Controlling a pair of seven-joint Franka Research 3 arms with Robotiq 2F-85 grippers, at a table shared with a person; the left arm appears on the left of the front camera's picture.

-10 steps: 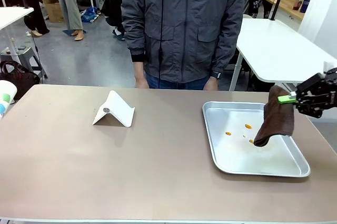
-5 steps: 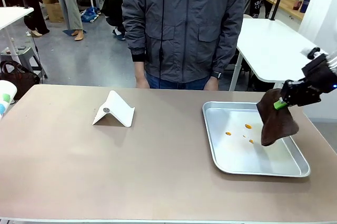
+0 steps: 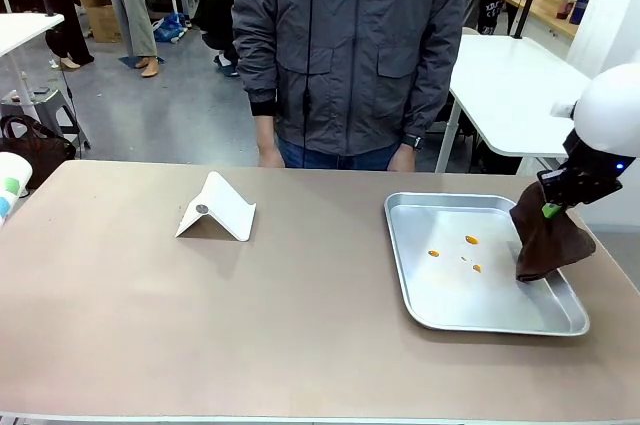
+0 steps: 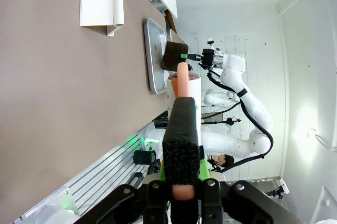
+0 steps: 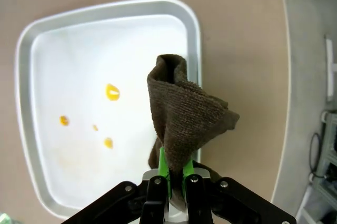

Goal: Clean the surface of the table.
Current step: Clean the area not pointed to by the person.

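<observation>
The tan-brown table carries a silver tray at its right end, with a few orange drops in it. My right gripper is shut on a dark brown cloth that hangs over the tray's right side, clear of the drops. From the right wrist, the cloth bunches up out of the shut right gripper, over the tray's right rim, to the right of the drops. My left gripper is shut on a black, rough tool with a salmon-pink tip, off the table's edge.
A white folded stand sits left of the table's middle. A paper cup is at the far left edge. A person in a grey jacket stands at the far side, hands down by the table edge. White tables stand behind.
My right gripper has carried the brown cloth from over the tray's orange drops to the tray's right side, and the arm has turned and come down. The rest is unchanged.
</observation>
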